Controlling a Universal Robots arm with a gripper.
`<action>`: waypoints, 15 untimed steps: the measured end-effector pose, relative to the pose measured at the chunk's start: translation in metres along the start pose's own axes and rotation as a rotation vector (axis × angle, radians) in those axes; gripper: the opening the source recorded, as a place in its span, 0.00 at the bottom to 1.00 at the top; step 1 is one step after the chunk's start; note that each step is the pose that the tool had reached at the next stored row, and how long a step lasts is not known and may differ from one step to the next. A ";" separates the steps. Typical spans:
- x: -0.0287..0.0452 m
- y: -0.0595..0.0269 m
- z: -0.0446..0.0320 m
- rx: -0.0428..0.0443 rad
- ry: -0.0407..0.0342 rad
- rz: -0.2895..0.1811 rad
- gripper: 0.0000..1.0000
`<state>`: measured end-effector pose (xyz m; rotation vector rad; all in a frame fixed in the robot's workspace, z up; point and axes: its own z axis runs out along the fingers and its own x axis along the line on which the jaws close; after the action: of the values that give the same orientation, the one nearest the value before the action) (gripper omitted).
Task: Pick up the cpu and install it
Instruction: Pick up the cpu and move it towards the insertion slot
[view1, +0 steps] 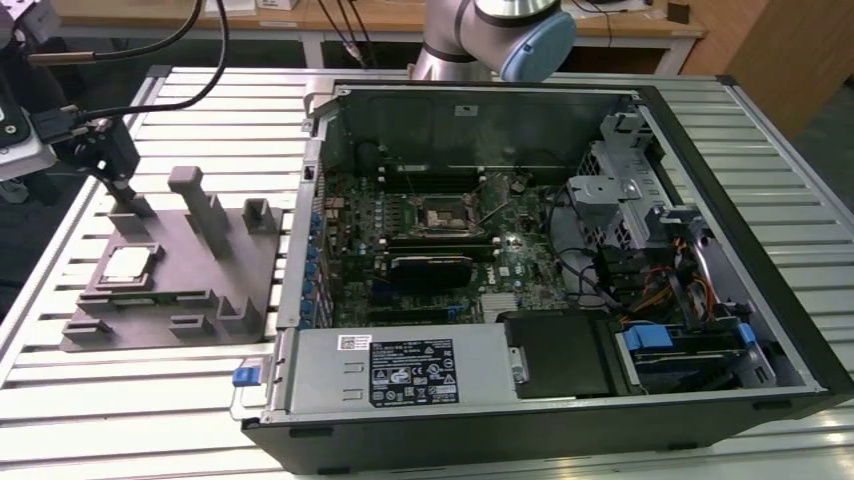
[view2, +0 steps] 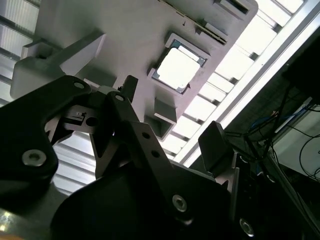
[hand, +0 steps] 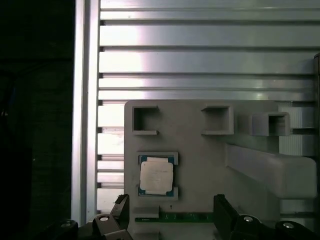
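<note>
The cpu (view1: 127, 265) is a small square chip with a pale silver top, lying flat in a shallow pocket of the grey fixture (view1: 200, 290) at the exterior view's left. It also shows in both wrist views, cpu (view2: 177, 67) and cpu (hand: 156, 175). My gripper (view1: 131, 208) hangs over the fixture's far end, a little beyond the chip and apart from it. The gripper (hand: 171, 207) is open, its black fingers (view2: 215, 145) spread wide with nothing between them. The black-framed socket (view1: 438, 215) sits on the motherboard inside the open computer case.
The open computer case (view1: 747, 230) takes up the middle and the exterior view's right, holding cables, drive bays and a power supply (view1: 400, 370). Tall grey posts (view1: 200, 205) rise from the fixture beside the gripper. The slatted metal table (view1: 80, 400) carries both.
</note>
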<state>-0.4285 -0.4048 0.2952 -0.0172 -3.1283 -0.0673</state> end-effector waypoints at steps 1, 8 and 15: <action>0.0000 0.0000 0.0006 0.0000 0.0000 0.000 0.76; -0.0001 -0.0003 0.0060 0.0000 0.0000 0.000 0.76; -0.0002 -0.0005 0.0113 0.0000 0.0000 0.000 0.76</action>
<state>-0.4285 -0.4048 0.2839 -0.0172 -3.1282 -0.0672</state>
